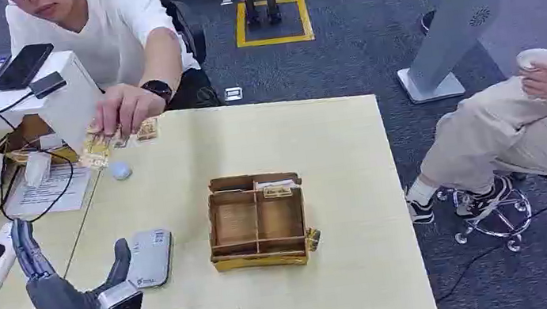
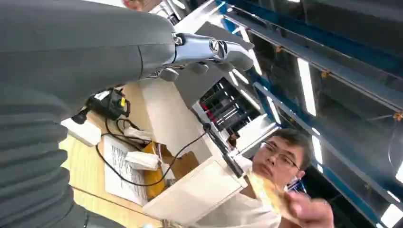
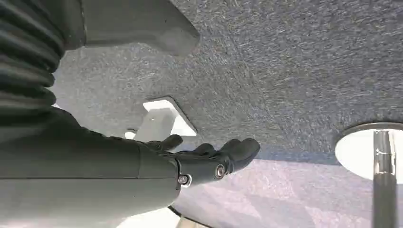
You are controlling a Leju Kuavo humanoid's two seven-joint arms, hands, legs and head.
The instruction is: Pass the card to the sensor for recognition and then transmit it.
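Head view first: my left hand (image 1: 73, 297) sits at the near left corner of the table (image 1: 339, 194), raised with fingers spread and holding nothing. Just beside it, touching the tabletop, is the grey sensor (image 1: 150, 258), a flat rounded pad. Further in, near the middle, there's a wooden tray (image 1: 257, 222) split into compartments, with a small card-like slip in the back right one. At the far left edge a person in a white shirt leans over, and the person's hand (image 1: 124, 106) holds up a yellowish card beside others laid out by a white stand (image 1: 58, 91) with a phone (image 1: 23, 66) on top. A small pale round thing lies just in front of the cards. Another person sits off to the right on a stool.

Left wrist view: my thumb and fingers (image 2: 223, 47) stick out straight, nothing in them. Past them the same person holds up a card (image 2: 271, 192) in blurry fingers; pretty smeared, so I can't say much about it. Cables and a paper sheet lie on the desk.

Right wrist view: my right hand (image 3: 209, 156) hangs over grey carpet, fingers loosely extended, nothing in them. A chrome stool base (image 3: 375, 152) is off to one side.
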